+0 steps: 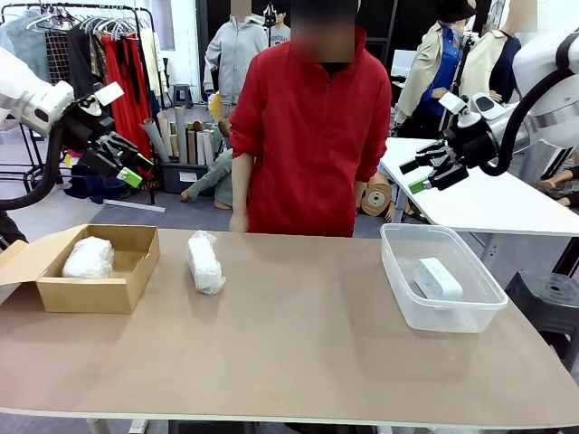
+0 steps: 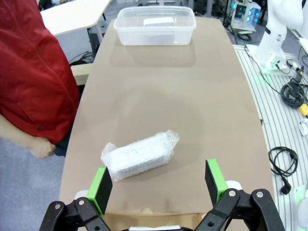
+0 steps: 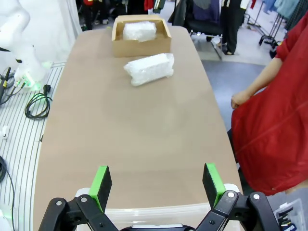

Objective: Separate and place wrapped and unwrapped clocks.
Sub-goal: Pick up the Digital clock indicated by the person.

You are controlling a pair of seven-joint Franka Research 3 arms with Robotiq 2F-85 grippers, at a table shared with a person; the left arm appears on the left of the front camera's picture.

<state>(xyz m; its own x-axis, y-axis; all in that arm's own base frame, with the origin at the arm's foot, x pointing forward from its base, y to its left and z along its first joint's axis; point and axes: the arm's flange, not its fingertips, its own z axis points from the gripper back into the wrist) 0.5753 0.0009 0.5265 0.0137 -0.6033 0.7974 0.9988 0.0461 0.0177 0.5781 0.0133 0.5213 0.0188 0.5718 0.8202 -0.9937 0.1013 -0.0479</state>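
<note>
One wrapped clock [image 1: 205, 262] lies loose on the worktop [image 1: 298, 353], left of centre in the front view: a white oblong in crinkly clear bubble wrap, bunched at the ends. A second wrapped clock [image 1: 89, 258], a similar puffy white bundle, sits inside an open cardboard box [image 1: 90, 294] at the left edge. The bare clock [image 1: 438, 278], a smooth white rectangular block, lies in a clear plastic tub [image 1: 452, 318] at the right. The worktop is flat matte brown board. The left gripper [image 1: 136, 169] hangs at upper left, well above the box, spread wide and empty; in its wrist view the loose wrapped clock lies just beyond its green pads [image 2: 102, 188]. The right gripper [image 1: 412, 176] hangs at upper right, above and behind the tub, likewise wide open, holding nothing
</note>
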